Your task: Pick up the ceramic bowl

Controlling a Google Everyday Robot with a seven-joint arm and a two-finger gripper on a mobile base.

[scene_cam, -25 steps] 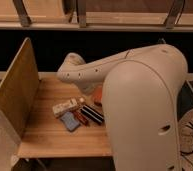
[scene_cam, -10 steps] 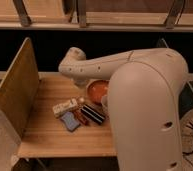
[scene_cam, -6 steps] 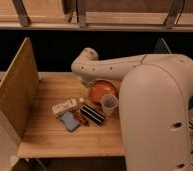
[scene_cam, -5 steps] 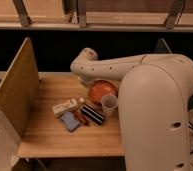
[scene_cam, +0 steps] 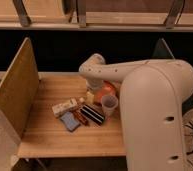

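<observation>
The ceramic bowl is orange-red and glossy. It sits on the wooden table just right of centre, and my white arm covers its far side. A small pale cup stands right in front of it. My gripper hangs down from the wrist at the bowl's left edge, low over the table. Most of it is hidden behind the wrist.
In front of the bowl on the left lie a pale box, a blue item, a red-brown bar and a dark striped packet. A wooden side panel walls the table's left side. My large white arm body fills the right.
My arm has swung right and back across the table, uncovering the bowl and the cup. The wrist now sits at the bowl's left edge. The objects have not moved.
</observation>
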